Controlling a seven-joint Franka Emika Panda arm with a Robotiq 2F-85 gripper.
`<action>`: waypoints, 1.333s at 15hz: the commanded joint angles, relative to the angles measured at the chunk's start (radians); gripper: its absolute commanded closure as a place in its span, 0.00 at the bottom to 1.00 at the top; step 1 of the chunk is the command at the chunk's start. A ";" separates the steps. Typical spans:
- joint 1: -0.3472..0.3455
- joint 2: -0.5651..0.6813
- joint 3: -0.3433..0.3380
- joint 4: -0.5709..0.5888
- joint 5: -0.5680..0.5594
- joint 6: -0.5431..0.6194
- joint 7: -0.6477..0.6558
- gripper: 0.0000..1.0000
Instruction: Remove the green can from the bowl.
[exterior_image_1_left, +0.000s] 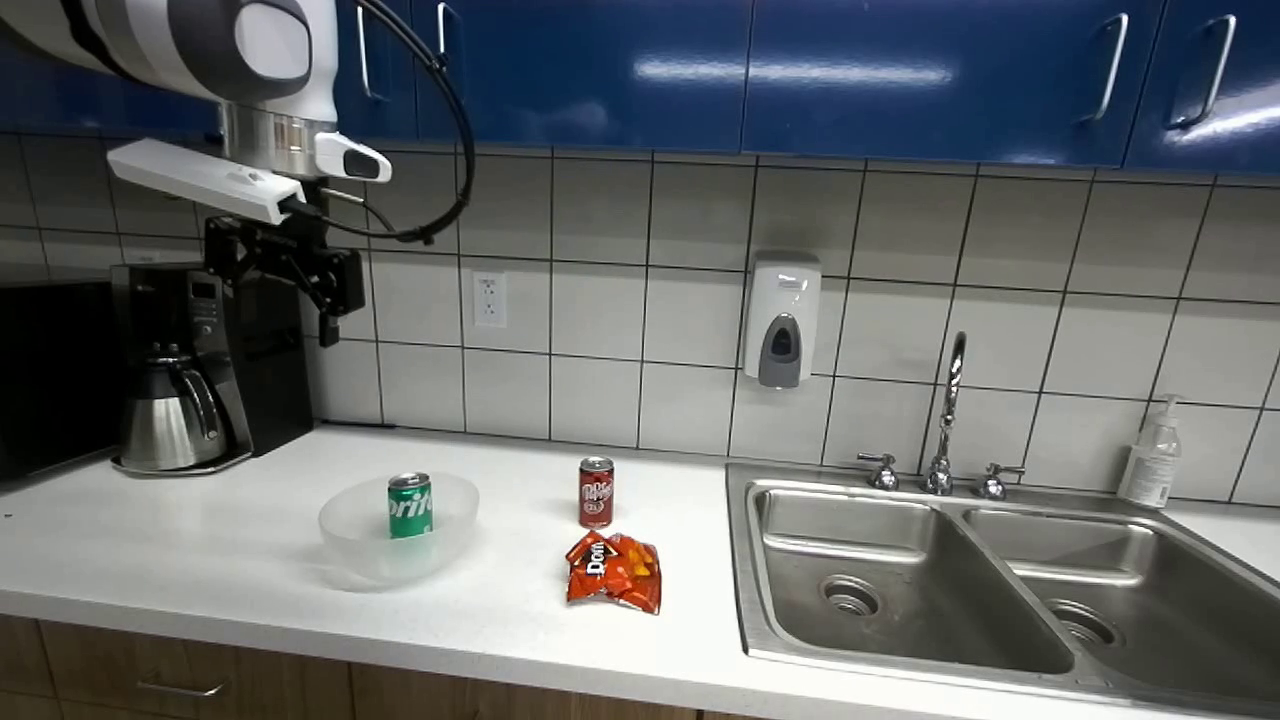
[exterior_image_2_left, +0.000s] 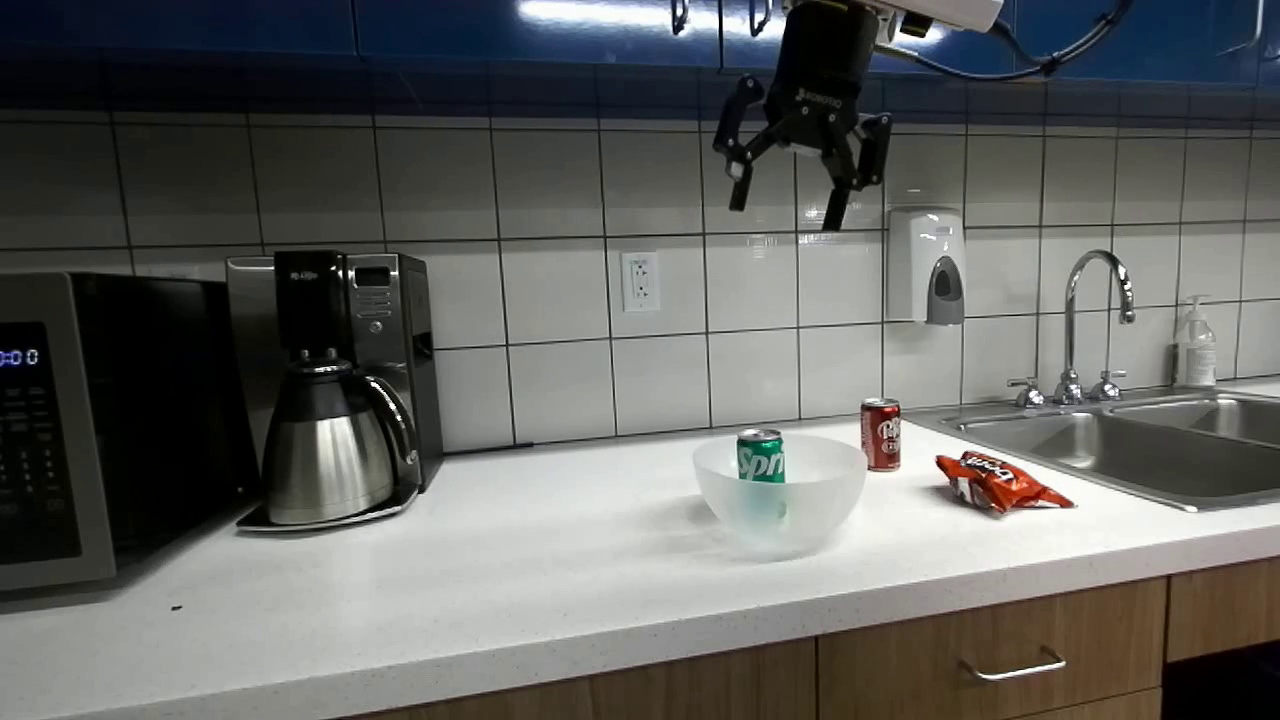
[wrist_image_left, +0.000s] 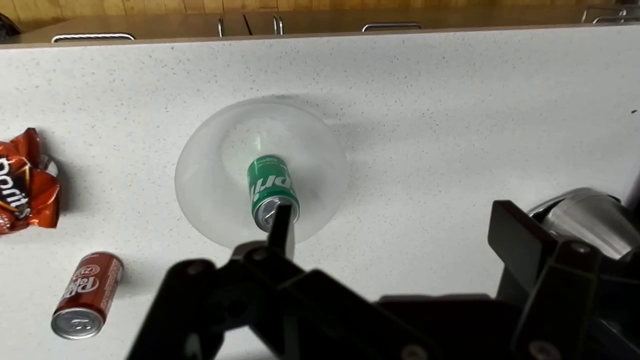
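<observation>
Robotiq claw (exterior_image_2_left: 787, 215) hangs spread wide, high above the countertop (exterior_image_2_left: 560, 580)
Sprite can (exterior_image_2_left: 761, 458) sits in the frosted bowl (exterior_image_2_left: 828, 503), nearer the front edge — Dr Pepper can (exterior_image_2_left: 882, 436) toward the back edge, Doritos bag (exterior_image_1_left: 615, 572) near it.

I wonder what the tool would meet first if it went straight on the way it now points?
Probably the bowl, near its rim on the coffee maker side, though depth below the open tool is unclear.
</observation>
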 joint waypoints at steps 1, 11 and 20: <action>-0.006 0.071 -0.038 0.006 0.033 0.055 -0.119 0.00; -0.050 0.386 -0.171 0.126 0.296 0.162 -0.729 0.00; -0.079 0.569 -0.044 0.268 0.259 0.185 -0.769 0.00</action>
